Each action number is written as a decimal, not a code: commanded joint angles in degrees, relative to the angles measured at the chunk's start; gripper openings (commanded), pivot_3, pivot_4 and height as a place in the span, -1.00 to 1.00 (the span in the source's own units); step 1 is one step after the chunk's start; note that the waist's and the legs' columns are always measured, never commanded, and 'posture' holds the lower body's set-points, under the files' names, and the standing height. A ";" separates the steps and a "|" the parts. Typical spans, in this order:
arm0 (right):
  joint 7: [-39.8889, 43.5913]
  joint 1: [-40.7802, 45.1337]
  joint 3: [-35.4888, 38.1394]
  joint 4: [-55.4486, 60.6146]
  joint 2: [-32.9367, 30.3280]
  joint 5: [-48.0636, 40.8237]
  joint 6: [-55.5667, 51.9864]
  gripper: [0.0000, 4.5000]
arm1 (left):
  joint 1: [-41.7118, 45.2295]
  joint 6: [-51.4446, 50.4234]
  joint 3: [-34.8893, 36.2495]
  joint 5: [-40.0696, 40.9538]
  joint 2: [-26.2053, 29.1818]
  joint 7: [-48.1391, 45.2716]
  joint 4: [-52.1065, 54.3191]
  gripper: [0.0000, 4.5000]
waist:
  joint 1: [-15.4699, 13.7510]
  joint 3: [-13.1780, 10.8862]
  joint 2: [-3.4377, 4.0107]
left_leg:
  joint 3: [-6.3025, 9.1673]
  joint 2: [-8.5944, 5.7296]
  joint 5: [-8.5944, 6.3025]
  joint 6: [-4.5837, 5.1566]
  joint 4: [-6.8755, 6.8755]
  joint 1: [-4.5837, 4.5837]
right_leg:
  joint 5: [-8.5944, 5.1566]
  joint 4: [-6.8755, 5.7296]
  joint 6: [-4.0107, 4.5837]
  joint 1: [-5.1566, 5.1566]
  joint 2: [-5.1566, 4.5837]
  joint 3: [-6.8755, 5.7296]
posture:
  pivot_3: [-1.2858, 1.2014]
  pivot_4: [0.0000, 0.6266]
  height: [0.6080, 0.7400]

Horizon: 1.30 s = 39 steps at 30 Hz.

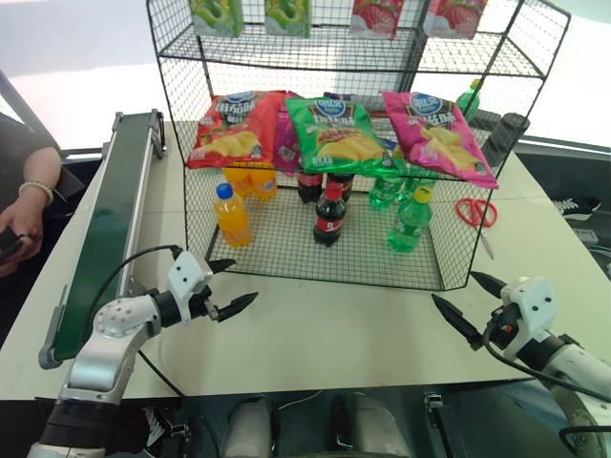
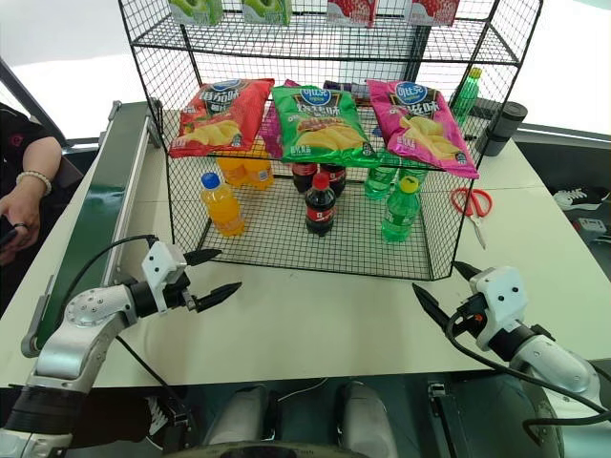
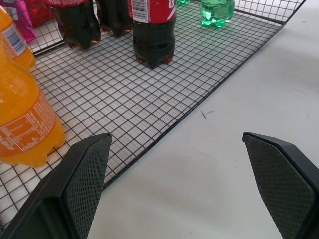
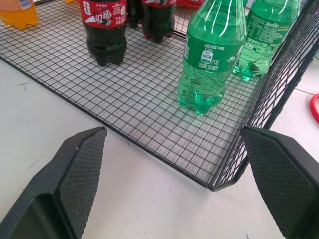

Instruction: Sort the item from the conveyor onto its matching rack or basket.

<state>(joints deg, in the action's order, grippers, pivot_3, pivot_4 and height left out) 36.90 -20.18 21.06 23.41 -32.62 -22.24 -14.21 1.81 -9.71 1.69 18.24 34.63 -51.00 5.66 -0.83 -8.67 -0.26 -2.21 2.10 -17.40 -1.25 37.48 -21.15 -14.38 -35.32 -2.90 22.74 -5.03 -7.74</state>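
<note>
- Left claw hangs over the white table at about 7 o'clock of the rack; its two black fingers stand wide apart and hold nothing.
- Right claw hangs over the table at about 5 o'clock of the rack, also spread wide and empty.
- Green soda bottle with a yellow cap stands upright on the lowest tier of the black wire rack, near its front right corner; in the right wrist view its cap is cut off.
- More green bottles stand behind it at 12 o'clock, partly hidden by the chip bags and the mesh; I cannot count them surely. One more green bottle shows behind the rack at 2 o'clock.
- Cola bottles: one with a red cap stands in front; at least two more stand behind it, their tops hidden under the bags.
- Orange bottles: one with a blue cap in front; more orange ones behind, the number is unclear.
- Three chip bags lie on the middle tier: red, green, pink.
- Four packets hang on the top tier, cut off by the frame edge.
- Conveyor runs along the table at 9 o'clock; nothing lies on the visible belt.
- Red scissors lie on the table at 3 o'clock of the rack.
- A person's hand with a bead bracelet shows beyond the conveyor, partly cut off.
</note>
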 commanded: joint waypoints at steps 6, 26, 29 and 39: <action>0.43 0.91 0.82 0.62 -0.25 -0.55 0.71 0.98 | -0.26 0.40 2.44 0.57 0.57 0.88 1.66 1.00 | -0.01 0.01 -0.01 | 0.00 0.00 0.00 0.00 0.01 0.00 | 0.00 0.00 0.00 0.00 0.00 0.00 | 0.03 -0.52 0.93; 0.80 1.81 -0.02 -0.02 -0.07 -0.06 0.95 0.98 | -0.67 0.50 1.90 0.27 -0.03 1.29 1.75 1.00 | -0.01 0.02 -0.01 | 0.00 0.00 0.00 0.00 0.02 0.00 | 0.00 -0.02 0.00 -0.01 0.00 0.00 | 0.03 -0.52 0.93; 0.77 1.96 -0.22 0.01 -0.03 -0.05 0.91 0.98 | -0.72 0.45 1.82 0.25 -0.13 1.37 1.81 1.00 | -0.01 0.02 -0.01 | 0.00 0.00 0.00 0.00 0.03 0.00 | 0.00 -0.02 0.00 -0.01 0.00 0.00 | 0.03 -0.52 0.93; 0.33 2.53 -0.67 0.48 0.03 0.12 0.28 0.98 | -0.62 0.29 1.71 0.21 -0.66 1.78 1.87 1.00 | -0.01 0.02 0.00 | 0.00 0.00 0.00 0.00 0.03 0.00 | 0.00 -0.03 0.00 -0.01 0.00 0.00 | 0.03 -0.52 0.93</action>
<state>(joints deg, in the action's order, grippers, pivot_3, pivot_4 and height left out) 37.47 -17.85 20.27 23.12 -32.62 -22.06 -14.27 0.86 -9.71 3.01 18.12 34.00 -49.48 5.69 -0.84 -8.64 -0.26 -2.21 2.10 -17.40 -1.25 37.51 -21.14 -14.38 -35.34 -2.90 22.73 -5.03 -7.74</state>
